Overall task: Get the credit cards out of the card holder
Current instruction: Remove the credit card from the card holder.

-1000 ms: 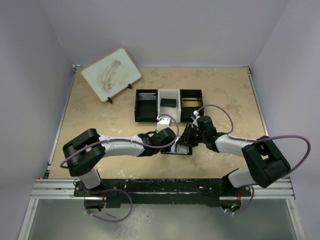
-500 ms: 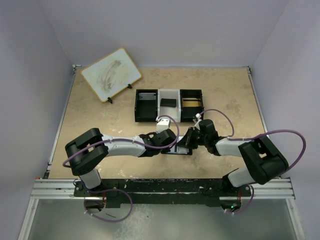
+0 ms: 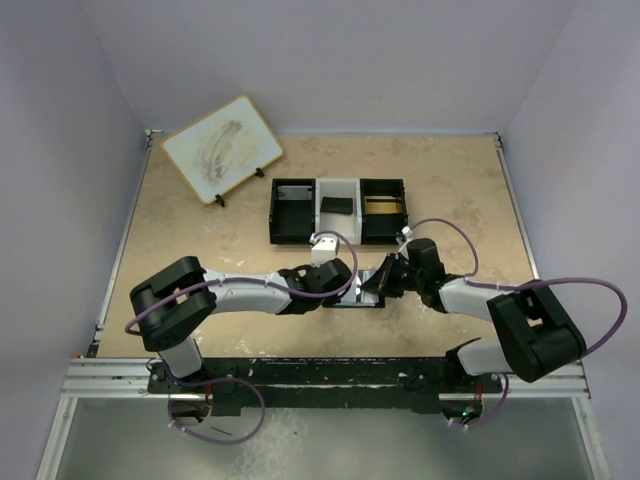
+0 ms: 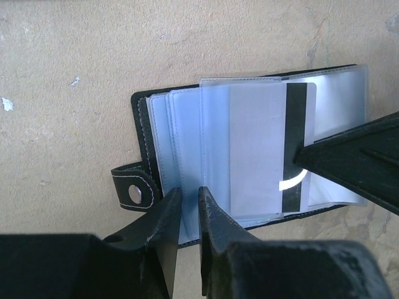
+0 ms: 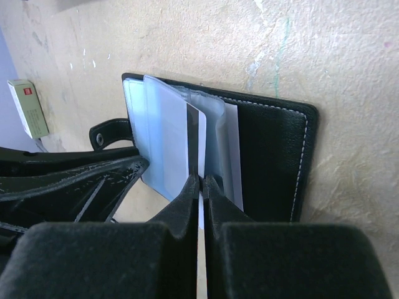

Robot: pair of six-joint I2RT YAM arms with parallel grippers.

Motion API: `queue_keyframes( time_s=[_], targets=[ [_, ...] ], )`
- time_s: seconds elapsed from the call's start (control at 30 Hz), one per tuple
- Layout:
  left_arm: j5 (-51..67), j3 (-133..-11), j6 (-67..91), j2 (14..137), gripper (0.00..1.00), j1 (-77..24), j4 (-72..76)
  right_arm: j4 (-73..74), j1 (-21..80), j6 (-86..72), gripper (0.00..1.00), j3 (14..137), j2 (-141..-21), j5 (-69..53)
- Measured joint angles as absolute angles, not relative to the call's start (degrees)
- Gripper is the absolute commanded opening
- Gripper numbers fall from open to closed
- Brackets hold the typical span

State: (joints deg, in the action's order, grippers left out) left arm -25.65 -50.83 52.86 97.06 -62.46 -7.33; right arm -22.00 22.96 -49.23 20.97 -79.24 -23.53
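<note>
Now right tool (image 5: 201, 180) pinches one edge of the credit card (image 5: 168, 143); left tool (image 4: 189, 194) seemingly clamps the card holder (image 5: 268, 162).

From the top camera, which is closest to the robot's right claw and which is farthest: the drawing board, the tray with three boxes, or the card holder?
1. card holder: right at the right claw, near the front of the table.
2. tray: behind the claw, in the middle of the table.
3. drawing board: propped up in the far back-left corner.
</note>
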Motion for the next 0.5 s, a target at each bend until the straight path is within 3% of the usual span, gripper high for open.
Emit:
queue_keyframes(
  time_s=[0.23,0.5],
  targets=[
    [-25.8,-50.3,53.0,95.4,0.27,-62.4,-8.6,-21.2,22.6,-48.7,0.0,20.6,-78.3,-23.5],
    [-25.3,-51.5,51.5,90.3,0.28,-62.4,-7.3,-21.1,22.5,-48.1,0.0,20.6,-78.4,-23.5]
  ],
)
